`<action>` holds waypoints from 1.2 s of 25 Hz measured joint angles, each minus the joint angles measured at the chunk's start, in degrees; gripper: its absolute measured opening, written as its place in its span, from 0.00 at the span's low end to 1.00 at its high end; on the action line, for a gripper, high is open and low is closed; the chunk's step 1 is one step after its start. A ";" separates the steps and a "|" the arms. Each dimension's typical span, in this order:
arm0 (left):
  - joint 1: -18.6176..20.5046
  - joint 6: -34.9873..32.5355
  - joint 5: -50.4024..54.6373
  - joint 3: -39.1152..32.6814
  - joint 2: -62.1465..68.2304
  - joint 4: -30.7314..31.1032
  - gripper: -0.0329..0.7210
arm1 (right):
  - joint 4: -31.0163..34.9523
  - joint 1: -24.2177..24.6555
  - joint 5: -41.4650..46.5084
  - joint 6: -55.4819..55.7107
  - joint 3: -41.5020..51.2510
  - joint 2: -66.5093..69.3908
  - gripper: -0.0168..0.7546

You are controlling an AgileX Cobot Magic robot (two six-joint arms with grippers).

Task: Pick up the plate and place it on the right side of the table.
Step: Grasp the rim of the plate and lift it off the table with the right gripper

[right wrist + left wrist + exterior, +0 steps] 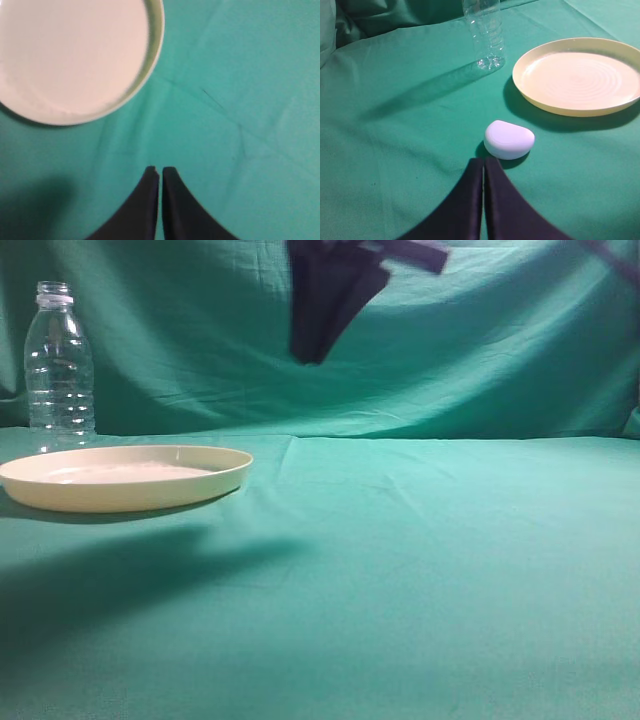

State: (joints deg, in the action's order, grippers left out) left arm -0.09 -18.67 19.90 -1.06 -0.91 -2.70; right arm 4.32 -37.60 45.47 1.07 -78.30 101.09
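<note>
The plate [125, 476] sits on the left side of the table [430, 570], flat on the green cloth, with nothing gripping it. A clear bottle [59, 365] stands upright just behind it, at the far left. From the left wrist, a small white rounded object [509, 139] lies on the cloth near the plate. The left gripper [483, 165] hangs above the cloth with its fingers pressed together, holding nothing. The right gripper [160, 173] hovers high over the table to the right of the plate, fingers likewise closed and empty.
</note>
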 joint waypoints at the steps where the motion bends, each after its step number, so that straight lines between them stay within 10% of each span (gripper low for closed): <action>1: 0.00 0.00 0.00 0.00 0.00 0.00 0.04 | 0.00 -0.67 0.00 -0.64 -2.28 2.70 0.02; 11: 0.00 0.00 0.00 0.00 0.00 0.00 0.04 | 2.90 -1.42 0.22 -2.04 -20.16 20.84 0.75; 19: 0.00 0.00 0.00 0.00 0.00 0.00 0.04 | -0.32 -1.42 0.22 -2.26 -26.27 29.49 0.68; 26: 0.00 0.00 0.00 0.00 0.00 0.00 0.04 | -1.12 -1.56 -1.10 -1.94 -26.88 29.96 0.15; 30: 0.00 0.00 0.00 0.00 0.00 0.00 0.04 | -3.99 -1.56 0.66 -0.89 -28.68 30.05 0.12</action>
State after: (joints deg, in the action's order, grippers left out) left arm -0.09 -18.67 19.90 -1.06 -0.91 -2.70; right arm 0.33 -39.16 46.12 0.17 -106.98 131.14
